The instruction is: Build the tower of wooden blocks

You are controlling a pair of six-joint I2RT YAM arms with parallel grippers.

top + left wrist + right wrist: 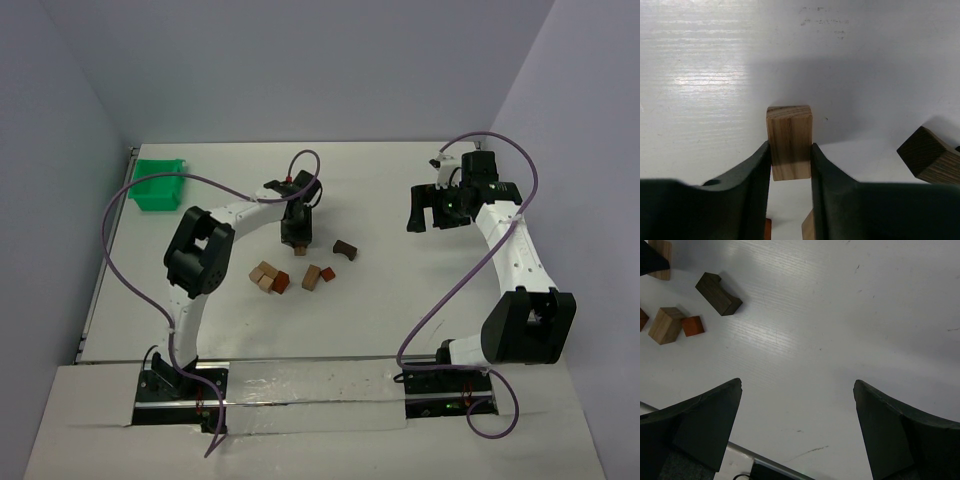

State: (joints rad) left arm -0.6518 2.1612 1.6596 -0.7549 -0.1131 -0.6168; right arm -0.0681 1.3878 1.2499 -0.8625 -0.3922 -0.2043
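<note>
My left gripper [296, 238] is shut on a tan wooden block [789, 140] and holds it upright at the table surface; whether the block touches the table I cannot tell. A dark brown block [345, 249] lies just to its right and also shows in the left wrist view [930, 156]. Tan and reddish-brown blocks lie loose in a cluster [268, 278], with a second pair [316, 275] beside it. No stacked tower shows. My right gripper [432, 212] is open and empty over bare table at the right [797, 387], far from the blocks.
A green plastic bin [160, 185] stands at the back left. The right wrist view shows the dark block [719, 293], a tan block [666, 325] and a small reddish block [692, 325] at its left. Grey walls close the table's sides.
</note>
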